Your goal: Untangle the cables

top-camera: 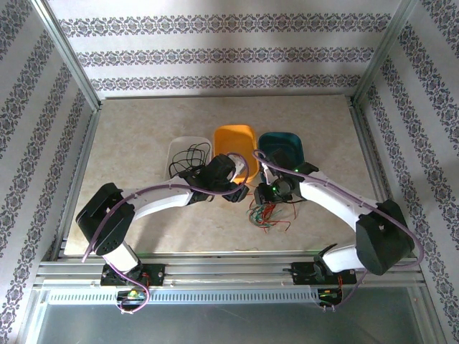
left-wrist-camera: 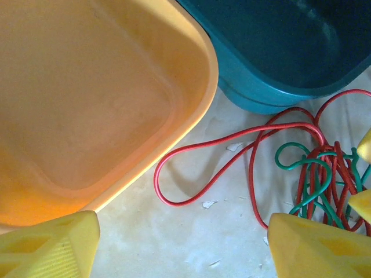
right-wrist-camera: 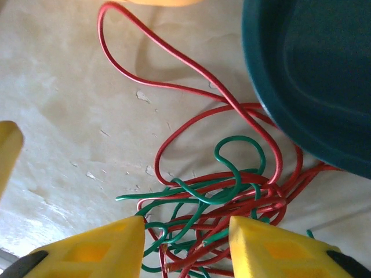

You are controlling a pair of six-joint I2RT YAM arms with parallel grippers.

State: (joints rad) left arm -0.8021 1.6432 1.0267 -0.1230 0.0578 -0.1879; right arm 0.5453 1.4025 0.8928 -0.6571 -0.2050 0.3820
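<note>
A tangle of red and green cables [top-camera: 268,215] lies on the table just in front of the teal tub [top-camera: 283,145]. In the right wrist view the cables [right-wrist-camera: 232,197] loop between my right gripper's [right-wrist-camera: 185,249] yellow fingers, which straddle the bundle with no clear gap on either side. A long red loop [left-wrist-camera: 174,188] runs out toward the orange tub [left-wrist-camera: 87,104]. My left gripper [left-wrist-camera: 182,249] hangs open over bare table beside that loop, holding nothing. Black cables [top-camera: 188,159] sit coiled in the white tub [top-camera: 177,145].
Three tubs stand side by side mid-table: white, orange [top-camera: 237,137] and teal. Both arms meet close together in front of them, the right gripper's [top-camera: 267,197] yellow tips showing at the right edge of the left wrist view. Patterned walls enclose the table.
</note>
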